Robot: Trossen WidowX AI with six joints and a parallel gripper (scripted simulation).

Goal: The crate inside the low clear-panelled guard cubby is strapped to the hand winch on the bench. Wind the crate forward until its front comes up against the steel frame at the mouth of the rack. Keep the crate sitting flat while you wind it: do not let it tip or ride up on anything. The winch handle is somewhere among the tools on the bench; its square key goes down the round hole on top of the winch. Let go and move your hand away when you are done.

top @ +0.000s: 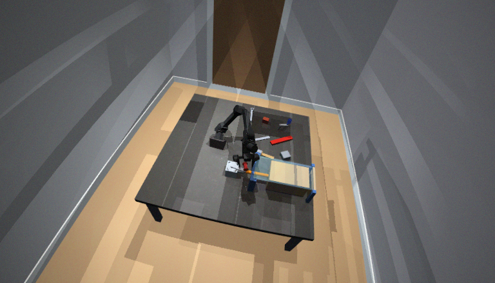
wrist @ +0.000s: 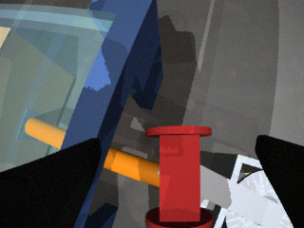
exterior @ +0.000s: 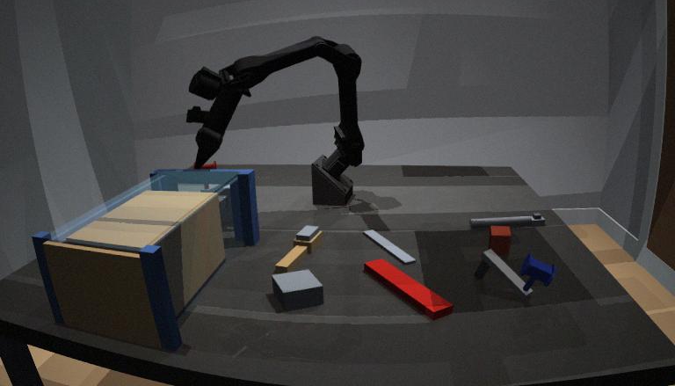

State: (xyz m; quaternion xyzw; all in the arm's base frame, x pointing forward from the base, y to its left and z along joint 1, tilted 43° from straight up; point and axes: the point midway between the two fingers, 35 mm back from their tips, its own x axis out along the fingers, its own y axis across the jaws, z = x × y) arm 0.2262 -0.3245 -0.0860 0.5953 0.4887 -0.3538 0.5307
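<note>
The tan crate [exterior: 134, 242] sits flat inside the clear-panelled cubby with blue posts [exterior: 246, 207]. Its front stands back from the frame at the mouth [top: 251, 181]. An orange strap [wrist: 95, 152] runs from the crate out through the mouth to the white winch [wrist: 254, 216], which also shows in the top view [top: 232, 168]. A crank with a red spool-shaped grip [wrist: 179, 180] sits on the winch. My gripper [wrist: 180, 145] is open just above the red grip, one finger on each side, not touching it. In the exterior view the fingertips [exterior: 203, 163] point down at the grip [exterior: 206, 165].
Loose tools lie on the bench: a red bar [exterior: 408, 287], a grey block [exterior: 297, 288], a wooden piece with a grey head [exterior: 298, 250], a grey strip [exterior: 388, 245], a grey rod [exterior: 506, 221], a red block [exterior: 499, 240] and a blue-gripped crank [exterior: 512, 270]. The arm's base [exterior: 330, 187] stands behind.
</note>
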